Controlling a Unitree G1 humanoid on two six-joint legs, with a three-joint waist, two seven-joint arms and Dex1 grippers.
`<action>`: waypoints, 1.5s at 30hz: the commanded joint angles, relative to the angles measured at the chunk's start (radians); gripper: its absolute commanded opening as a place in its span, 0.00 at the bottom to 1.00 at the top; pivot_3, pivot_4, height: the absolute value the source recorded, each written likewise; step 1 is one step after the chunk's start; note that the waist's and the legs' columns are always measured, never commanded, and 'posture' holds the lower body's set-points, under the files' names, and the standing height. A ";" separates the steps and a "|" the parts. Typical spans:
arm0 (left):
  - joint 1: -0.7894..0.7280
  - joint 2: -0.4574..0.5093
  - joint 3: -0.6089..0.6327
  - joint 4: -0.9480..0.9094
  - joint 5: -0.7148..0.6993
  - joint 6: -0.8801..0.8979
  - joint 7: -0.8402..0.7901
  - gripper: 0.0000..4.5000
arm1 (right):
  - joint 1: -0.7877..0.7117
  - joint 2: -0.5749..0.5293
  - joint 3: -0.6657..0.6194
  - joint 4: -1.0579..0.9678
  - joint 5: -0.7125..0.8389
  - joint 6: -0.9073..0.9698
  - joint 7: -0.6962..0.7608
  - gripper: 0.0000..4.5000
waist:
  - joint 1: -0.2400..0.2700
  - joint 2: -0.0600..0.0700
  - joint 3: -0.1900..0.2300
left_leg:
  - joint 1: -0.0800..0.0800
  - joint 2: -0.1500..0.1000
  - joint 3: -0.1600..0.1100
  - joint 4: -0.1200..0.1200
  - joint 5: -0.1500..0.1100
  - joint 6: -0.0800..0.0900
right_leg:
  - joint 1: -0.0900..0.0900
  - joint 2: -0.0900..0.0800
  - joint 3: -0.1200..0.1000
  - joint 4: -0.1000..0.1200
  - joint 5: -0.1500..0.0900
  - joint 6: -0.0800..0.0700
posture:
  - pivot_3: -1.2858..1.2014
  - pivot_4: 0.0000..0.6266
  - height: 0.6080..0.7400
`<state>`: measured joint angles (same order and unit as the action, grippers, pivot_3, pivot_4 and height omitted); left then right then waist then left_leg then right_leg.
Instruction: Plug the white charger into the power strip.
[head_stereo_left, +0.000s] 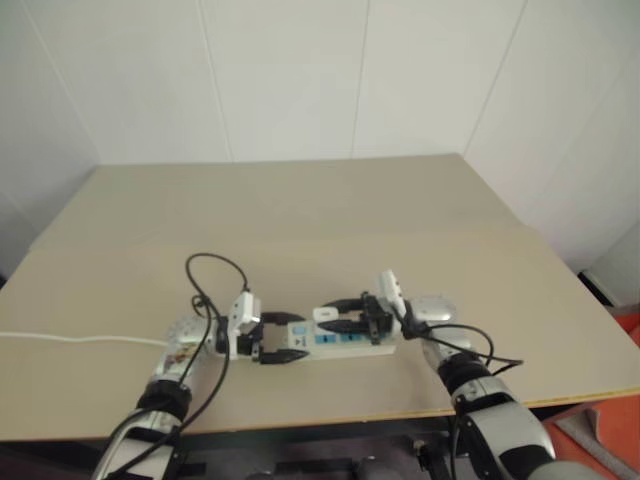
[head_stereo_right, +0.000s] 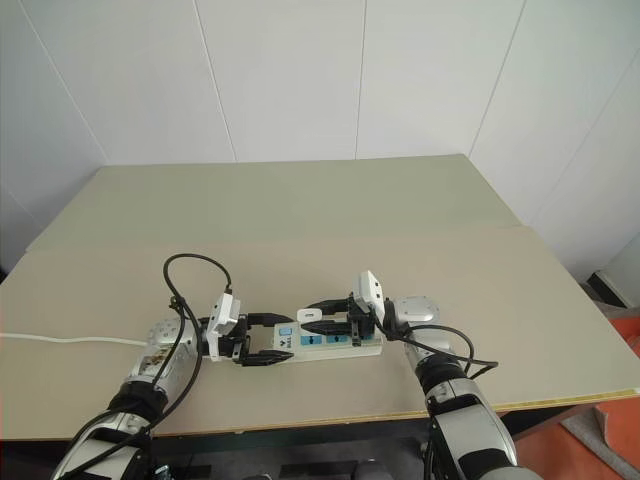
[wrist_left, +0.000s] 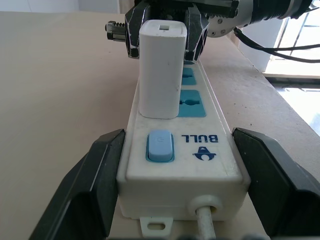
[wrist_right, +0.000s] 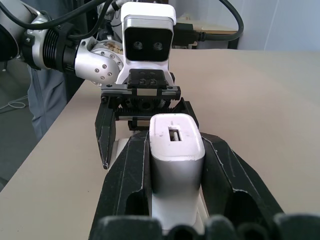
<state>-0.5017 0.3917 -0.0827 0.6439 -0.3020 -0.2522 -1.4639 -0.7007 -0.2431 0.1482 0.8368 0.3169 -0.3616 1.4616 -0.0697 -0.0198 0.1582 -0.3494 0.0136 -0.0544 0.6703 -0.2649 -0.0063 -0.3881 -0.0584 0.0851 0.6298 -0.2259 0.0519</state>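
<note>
Your right pincer (wrist_right: 175, 165) is clenching the white charger (wrist_left: 160, 70) upright over the socket nearest the switch while your left pincer (wrist_left: 175, 185) is clamping the power strip (wrist_left: 200, 150) steady on the bench (head_stereo_left: 300, 200).

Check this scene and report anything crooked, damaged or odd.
Nothing stands out. The white charger stands upright on the power strip, held by the right hand. The left hand grips the strip's switch end, which lies flat on the table.
</note>
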 joint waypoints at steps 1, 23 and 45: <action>0.008 0.025 0.003 -0.026 0.006 -0.010 -0.018 0.71 | 0.061 -0.058 0.063 0.118 -0.140 0.049 -0.025 0.25 | 0.000 0.000 -0.001 | 0.000 0.000 0.000 0.000 0.000 0.000 | 0.000 0.000 0.000 0.000 0.000 0.000 | 0.52 0.24 1.00; -0.013 0.012 0.006 0.000 -0.003 0.030 -0.004 0.71 | 0.062 -0.094 0.046 0.092 -0.125 -0.091 0.015 1.00 | 0.000 -0.013 -0.017 | 0.002 0.001 0.000 -0.003 0.000 0.000 | 0.001 0.001 0.000 -0.001 -0.001 -0.001 | 0.52 0.24 1.00; -0.020 0.447 0.016 -0.216 -0.171 0.224 -0.151 1.00 | 0.028 -0.646 -0.110 -0.335 0.081 0.120 0.153 1.00 | 0.010 0.001 0.015 | -0.031 0.000 0.001 -0.002 0.001 -0.001 | -0.035 -0.001 0.001 0.003 -0.001 -0.002 | 0.52 0.24 1.00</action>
<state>-0.5242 0.7952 -0.0485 0.4225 -0.4674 0.0199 -1.6056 -0.6584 -0.8412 0.0365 0.5477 0.3748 -0.2571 1.5594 -0.0602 -0.0190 0.1730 -0.3800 0.0134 -0.0528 0.6683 -0.2641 -0.0075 -0.4233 -0.0594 0.0862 0.6328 -0.2264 0.0494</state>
